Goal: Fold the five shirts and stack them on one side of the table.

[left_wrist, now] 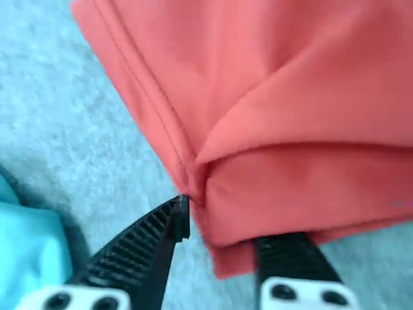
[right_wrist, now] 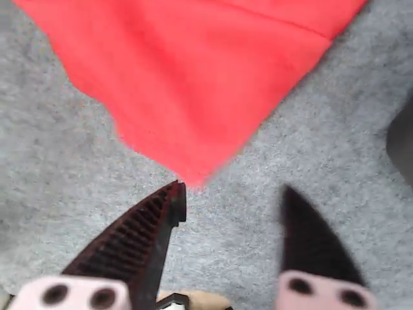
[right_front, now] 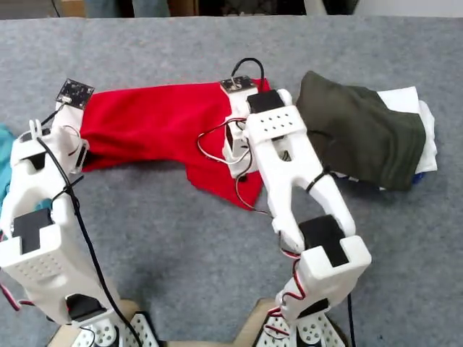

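Left gripper [left_wrist: 222,227] jaws are released, straddling the doubled edge of the red shirt [right_front: 155,119]. Right gripper [right_wrist: 232,192] jaws also gape, over bare table [right_front: 181,238] just short of a shirt corner. In the high view the shirt lies upper centre, apparently mid-fold, with the stack [right_front: 362,137] at right. Next, both should pinch cloth and fold it over.
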